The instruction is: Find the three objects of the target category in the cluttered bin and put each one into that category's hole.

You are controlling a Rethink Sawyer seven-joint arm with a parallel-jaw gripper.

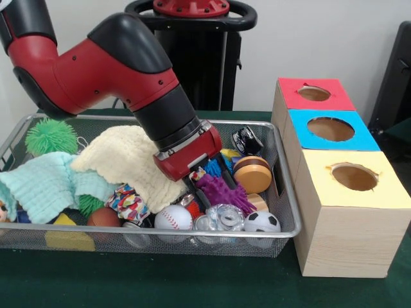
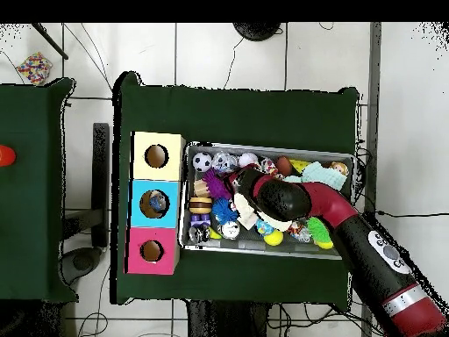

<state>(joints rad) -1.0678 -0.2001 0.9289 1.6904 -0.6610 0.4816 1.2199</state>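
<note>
Gripper (image 1: 200, 186) down in wire bin (image 1: 290, 212), open. Purple spiky toy (image 1: 223, 192) touching it, baseball (image 1: 173, 217) just below, cream cloth (image 1: 131, 160) alongside.

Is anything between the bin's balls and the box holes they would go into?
The bin's wire wall rises between the baseball, the soccer ball and the box. The yellow, blue and red holes look uncovered.

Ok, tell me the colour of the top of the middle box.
Blue top, with a round hole; the front view shows it best.
</note>
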